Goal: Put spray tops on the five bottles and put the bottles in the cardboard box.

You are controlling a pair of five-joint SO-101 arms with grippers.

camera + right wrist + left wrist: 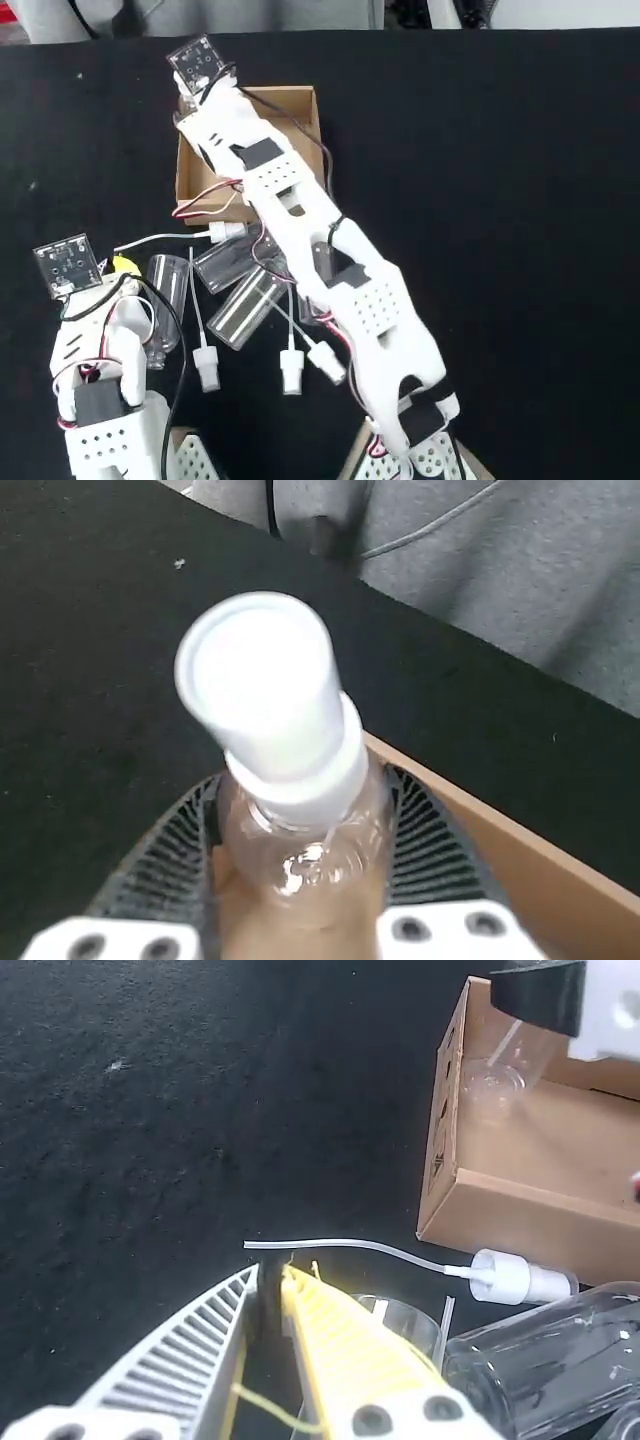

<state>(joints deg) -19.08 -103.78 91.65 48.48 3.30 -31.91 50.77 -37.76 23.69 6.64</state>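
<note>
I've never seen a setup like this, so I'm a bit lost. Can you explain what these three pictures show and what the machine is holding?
These are two white robot arms at a black table. One picture looks down from above. The other two come from a camera on each arm's wrist. The right arm's gripper holds a clear plastic bottle with a white spray top at the brown cardboard box. The left gripper sits shut near more clear bottles, which lie on their sides, and loose white spray tops with thin tubes.
</note>
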